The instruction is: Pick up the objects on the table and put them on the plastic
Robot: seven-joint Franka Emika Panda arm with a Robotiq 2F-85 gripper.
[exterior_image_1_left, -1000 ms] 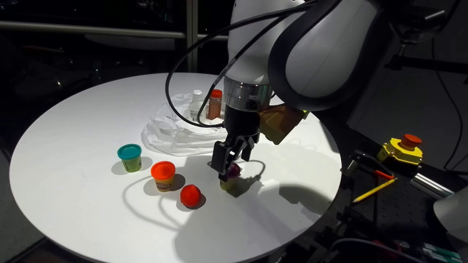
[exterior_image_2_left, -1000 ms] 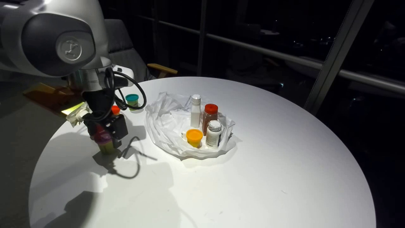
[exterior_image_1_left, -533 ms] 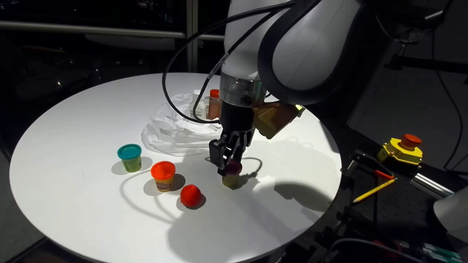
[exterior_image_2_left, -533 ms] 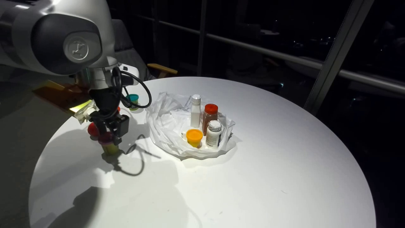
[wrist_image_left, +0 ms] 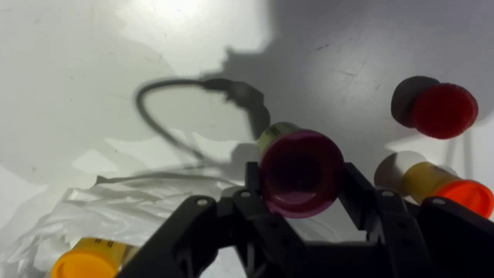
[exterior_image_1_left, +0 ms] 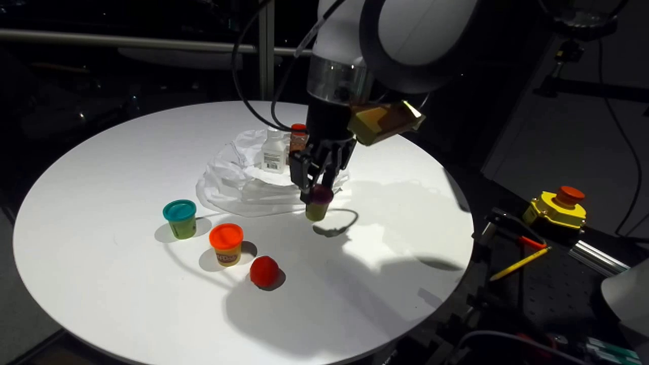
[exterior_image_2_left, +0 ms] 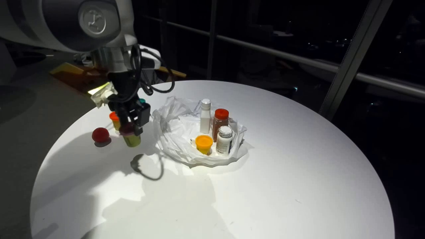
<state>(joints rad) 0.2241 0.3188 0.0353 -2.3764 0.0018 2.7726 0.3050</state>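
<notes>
wrist view: the fingers (wrist_image_left: 357,197) pinch the purple-lidded tub (wrist_image_left: 301,173) at its lid, with the plastic bag (wrist_image_left: 119,212) to its lower left. in an exterior view the tub hangs above the tabletop (exterior_image_2_left: 298,186), just outside the bag's rim, so the next move likely calls for a sideways carry over that edge.

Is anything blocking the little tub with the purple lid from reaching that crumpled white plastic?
Nothing visible in any view stands between the round yellow-green tub with the purple lid, held by the black end effector, and the crumpled white plastic.
</notes>
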